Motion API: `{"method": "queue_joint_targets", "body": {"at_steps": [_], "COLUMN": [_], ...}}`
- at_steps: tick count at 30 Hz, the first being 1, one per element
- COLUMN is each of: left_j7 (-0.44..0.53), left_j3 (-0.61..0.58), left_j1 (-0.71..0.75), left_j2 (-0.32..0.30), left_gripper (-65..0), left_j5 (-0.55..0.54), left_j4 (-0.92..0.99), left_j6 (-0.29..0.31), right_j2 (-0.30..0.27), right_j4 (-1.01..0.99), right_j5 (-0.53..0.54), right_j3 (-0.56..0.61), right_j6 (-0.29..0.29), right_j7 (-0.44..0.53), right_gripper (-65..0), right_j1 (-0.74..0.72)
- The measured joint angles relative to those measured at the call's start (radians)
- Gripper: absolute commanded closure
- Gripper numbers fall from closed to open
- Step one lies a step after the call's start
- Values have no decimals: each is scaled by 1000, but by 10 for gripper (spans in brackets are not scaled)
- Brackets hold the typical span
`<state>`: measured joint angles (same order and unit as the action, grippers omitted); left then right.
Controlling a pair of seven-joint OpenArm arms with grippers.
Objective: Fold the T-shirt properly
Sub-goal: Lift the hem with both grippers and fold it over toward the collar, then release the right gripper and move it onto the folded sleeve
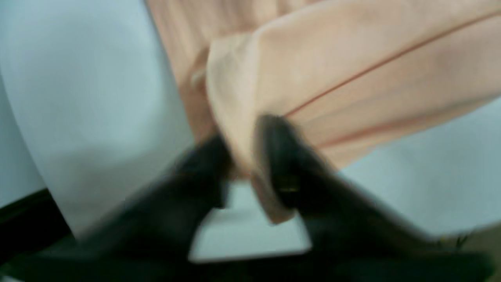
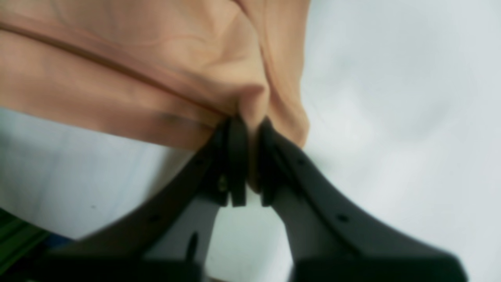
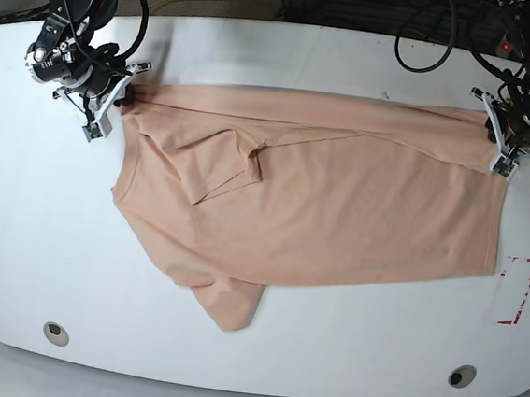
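The T-shirt [image 3: 321,204] lies spread on the worktop [image 3: 18,231]. The right pincer [image 2: 250,129] pinches its far shoulder corner; the left pincer [image 1: 242,156] clamps the far hem corner.

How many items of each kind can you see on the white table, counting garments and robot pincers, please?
T-shirt: 1
Pincers: 2, the left pincer and the right pincer, each clamped on the shirt's far edge
Total: 3
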<state>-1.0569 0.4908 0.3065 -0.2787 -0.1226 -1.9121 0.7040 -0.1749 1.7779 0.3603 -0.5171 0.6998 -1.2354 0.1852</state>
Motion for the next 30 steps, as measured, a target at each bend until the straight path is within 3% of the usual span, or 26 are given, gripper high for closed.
{"method": "queue_joint_targets", "body": {"at_steps": [3,7,11,15,22,30], "left_j7": [-2,-1,2,-15,-42,-106], "left_j3": [-2,14,99,164,156,167], "left_j1": [34,66,70,74,74,74], "left_j2": [-5,-3,-2,-40,-76,-104], "left_gripper": [-501,-494,-467,-428,-421,-421], "left_j5": [13,2,-12,-104,-403,-475], "left_j4": [0,0,0,0,-1,-1], "left_j6": [0,0,0,0,-4,-4], "right_j2": [-1,-2,-9,-14,-11,-7], "right_j4": [0,23,109,132,100,40], "right_j5": [-8,27,198,294,298,294], "right_j3": [0,-2,-61,-71,-52,-26], "right_j6": [0,-5,-3,-3,-3,-3], "right_j7": [0,-9,-6,-6,-27,-60], "right_gripper": [-338,-444,-445,-445,-445,-445], "right_j1": [26,75,130,132,26,-32]}}
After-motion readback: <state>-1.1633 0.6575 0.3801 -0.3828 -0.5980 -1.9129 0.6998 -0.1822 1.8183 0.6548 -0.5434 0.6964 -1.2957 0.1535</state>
